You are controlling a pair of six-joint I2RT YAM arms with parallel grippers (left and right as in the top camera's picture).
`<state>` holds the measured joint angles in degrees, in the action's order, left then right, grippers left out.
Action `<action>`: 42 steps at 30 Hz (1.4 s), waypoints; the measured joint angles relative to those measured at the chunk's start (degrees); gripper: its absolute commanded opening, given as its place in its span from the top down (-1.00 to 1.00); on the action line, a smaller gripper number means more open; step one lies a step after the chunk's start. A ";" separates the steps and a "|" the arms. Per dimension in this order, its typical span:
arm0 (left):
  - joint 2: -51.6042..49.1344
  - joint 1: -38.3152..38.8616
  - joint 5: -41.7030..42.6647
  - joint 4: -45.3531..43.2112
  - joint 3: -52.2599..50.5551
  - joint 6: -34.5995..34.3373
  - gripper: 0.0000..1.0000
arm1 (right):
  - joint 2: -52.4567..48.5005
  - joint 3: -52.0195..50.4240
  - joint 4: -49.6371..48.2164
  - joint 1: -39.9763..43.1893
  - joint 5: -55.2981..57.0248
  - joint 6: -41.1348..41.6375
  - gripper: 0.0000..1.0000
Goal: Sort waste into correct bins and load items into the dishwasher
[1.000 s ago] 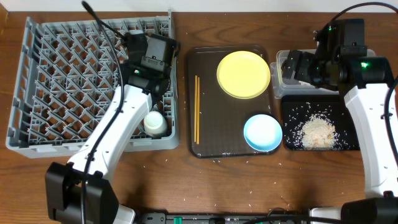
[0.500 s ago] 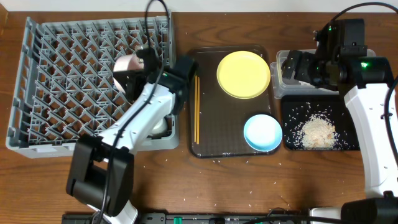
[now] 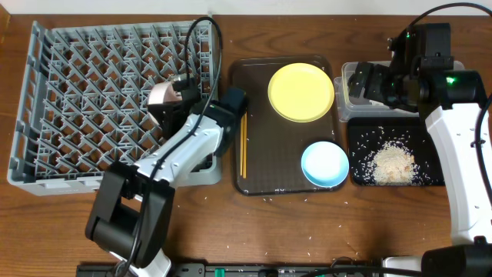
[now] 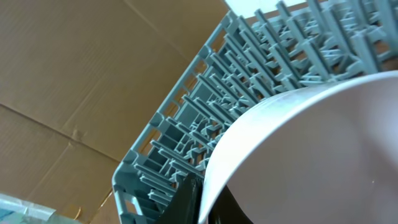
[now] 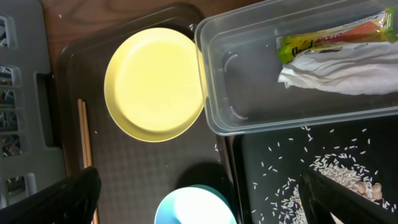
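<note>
**White bowl brought over the rack; right side unchanged**

Overhead. The white bowl (image 3: 161,95) is held on edge by the left hand (image 3: 177,93) above the middle right of the grey rack (image 3: 77,92). A second ago no bowl was to be seen there. Half a second ago it was held slightly further back. Whether it touches the pegs cannot be told. The cup, seen a second ago in the rack's near right corner, is now covered by the forearm. The yellow plate (image 3: 300,92), blue bowl (image 3: 324,164) and chopsticks (image 3: 243,135) are left on the brown tray (image 3: 265,165), which sits on the worktop (image 3: 231,223). The right hand (image 3: 360,83) hangs over the clear tub (image 3: 346,104), exactly as it did in both earlier pictures. Rice (image 3: 392,163) lies in the black tray (image 3: 361,175).

Left wrist. The bowl's rim fills the lower right and is pinched between two dark fingers (image 4: 186,196), the hand being closed on it. Rack pegs are seen beyond.

Right wrist. The wrapper (image 5: 336,38) and napkin (image 5: 336,74) are lodged in the tub, so the waste appears sorted. The fingers stand wide apart with nothing between them.

Judgement: the bowl is about to be seated in the rack, and three items remain to be loaded.
</note>
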<state>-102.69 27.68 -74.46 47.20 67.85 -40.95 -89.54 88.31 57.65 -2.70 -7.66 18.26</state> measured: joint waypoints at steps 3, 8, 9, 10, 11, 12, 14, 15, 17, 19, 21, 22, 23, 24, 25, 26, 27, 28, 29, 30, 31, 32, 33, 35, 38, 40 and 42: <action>0.00 2.36 0.87 -0.09 0.00 0.02 0.83 | 0.00 0.00 -0.02 0.00 0.00 -0.02 -0.98; 0.00 3.54 2.54 0.13 0.00 0.26 0.85 | 0.00 0.00 -0.02 0.00 0.00 -0.02 -0.99; 0.00 3.54 2.45 0.13 0.00 0.50 0.85 | 0.00 0.00 -0.02 0.00 0.00 0.00 -0.98; 0.00 3.54 1.84 0.13 0.00 0.74 0.85 | 0.00 0.00 0.00 0.00 0.00 -0.02 -0.98; 0.00 3.54 1.20 0.15 0.00 0.90 0.86 | 0.00 0.00 -0.02 0.00 0.00 0.00 -0.99; 0.00 3.56 0.20 0.15 0.00 1.01 0.85 | 0.00 0.00 -0.02 0.00 0.00 0.00 -0.99; 0.00 3.56 -4.02 0.28 0.00 1.77 0.85 | 0.00 0.00 0.00 0.00 0.00 -0.02 -0.98; 0.00 3.58 -6.21 0.26 0.00 1.99 0.85 | 0.00 0.00 -0.02 0.00 0.00 0.00 -0.99; 0.00 3.61 -8.81 0.13 0.00 2.12 0.85 | 0.00 0.00 -0.02 0.00 -0.02 0.00 -0.99; -0.02 3.61 -10.19 -0.11 0.00 1.51 0.86 | 0.00 0.00 -0.02 0.00 0.00 0.00 -0.98; -0.22 3.61 -10.82 -0.68 0.00 0.68 0.85 | 0.00 0.00 -0.02 0.00 0.00 -0.02 -0.99; -0.52 3.61 -11.06 -1.18 0.00 0.46 0.86 | 0.00 0.00 -0.02 0.00 0.00 0.00 -0.98; -1.16 3.61 -11.30 -1.49 0.00 0.37 0.85 | 0.00 0.00 -0.02 0.00 0.00 0.00 -0.98; -2.01 3.61 -11.39 -1.88 0.00 0.24 0.85 | 0.00 0.00 -0.02 0.00 0.00 0.00 -0.99; -2.71 3.61 -11.50 -2.12 0.00 0.22 0.86 | 0.00 0.00 -0.02 0.00 0.00 0.00 -0.98; -4.61 3.54 -11.85 -2.29 0.00 0.22 0.86 | 0.00 0.00 -0.02 0.00 0.00 -0.02 -0.98; -6.62 3.54 -12.55 -2.38 0.00 0.17 0.86 | 0.00 0.00 0.00 0.00 -0.02 0.00 -0.99; -7.41 3.50 -12.57 -2.43 0.00 0.04 0.86 | 0.00 0.00 0.00 0.00 0.00 0.00 -0.99; -7.58 3.50 -12.57 -2.47 0.00 0.02 0.86 | 0.00 0.00 -0.02 0.00 0.00 0.00 -0.99; -7.56 3.50 -12.57 -2.51 0.02 0.02 0.86 | 0.00 0.00 -0.02 0.00 0.00 0.00 -0.98; -7.56 3.52 -12.57 -2.54 0.07 0.02 0.86 | 0.00 0.00 0.00 0.00 0.00 0.00 -0.98; -7.56 3.50 -12.57 -2.51 0.09 0.07 0.86 | 0.00 0.00 -0.02 0.00 0.00 0.00 -0.98; -7.56 3.50 -12.57 -2.56 0.09 0.26 0.86 | 0.00 0.00 -0.02 0.00 0.00 0.00 -0.98; -7.56 3.50 -12.57 -2.62 0.09 0.85 0.86 | 0.00 0.00 -0.02 0.00 0.00 0.00 -0.99; -7.56 3.43 -12.57 -2.67 0.09 2.01 0.86 | 0.00 0.00 -0.02 0.00 -0.02 0.00 -0.99; -7.39 3.21 -12.57 -2.67 0.09 2.84 0.85 | 0.00 0.00 -0.02 0.00 -0.02 0.00 -0.99; -6.05 3.02 -12.55 -2.62 0.09 3.78 0.86 | 0.00 0.00 -0.02 0.00 -0.02 -0.02 -0.99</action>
<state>-108.75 30.70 -87.00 44.58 67.94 -37.17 -89.54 88.31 57.63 -2.70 -7.68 18.24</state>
